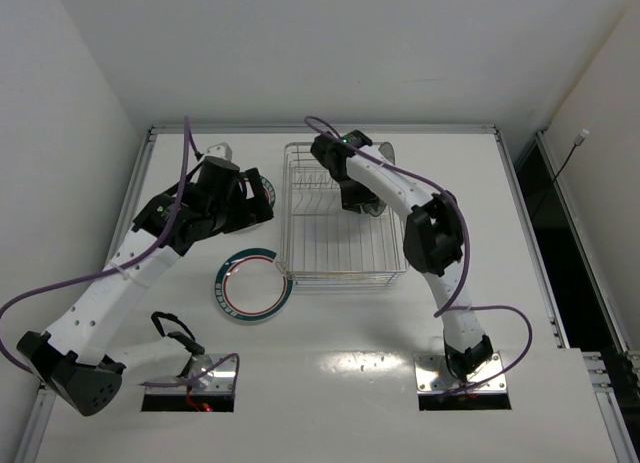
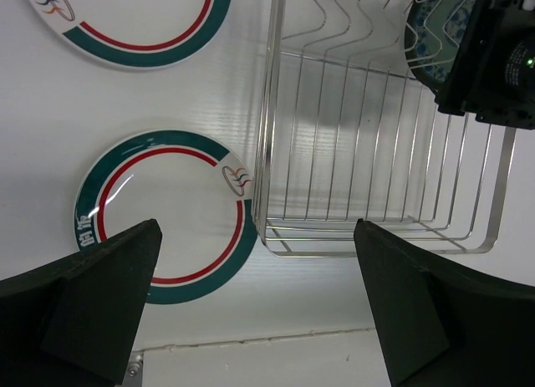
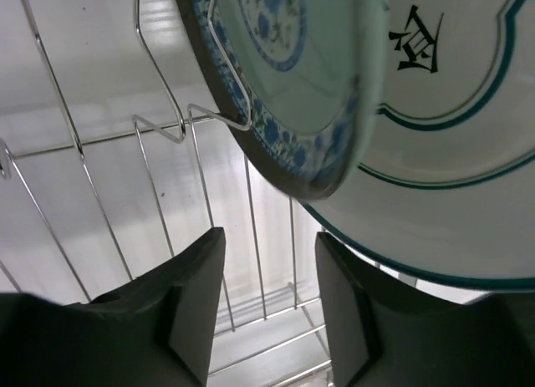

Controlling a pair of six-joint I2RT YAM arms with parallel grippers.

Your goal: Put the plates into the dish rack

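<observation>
1. We see a rack [image 1: 340,258] of thin, shiny silver wire. It is rectangular, with zigzag upright dividers [image 3: 167,124], and it sits on a smooth white table [image 1: 330,353].
2. The plates are round, glossy ceramic. A patterned plate [image 3: 276,78] (blue-teal figures on a pale ground) stands on edge in the rack and leans on a divider wire. A white plate [image 3: 451,153] with a thin teal line and a black character stands close behind it.
3. Two more plates, each with a green rim and a red ring, lie flat on the table beside the rack: the near plate [image 2: 167,228] and the far plate [image 2: 138,36].
4. The near plate's rim lies just beside the rack's corner; we cannot tell whether they touch. Much of the rack's floor is bare wire.
5. The right gripper [image 3: 269,236] has its dark fingers parted narrowly and clamps nothing. The patterned plate's lower rim hangs just beyond the tips, over the gap.
6. The left gripper [image 2: 257,228] is spread wide and empty. The near plate lies below one finger and the rack's corner shows between the two. The far plate is farther ahead.
</observation>
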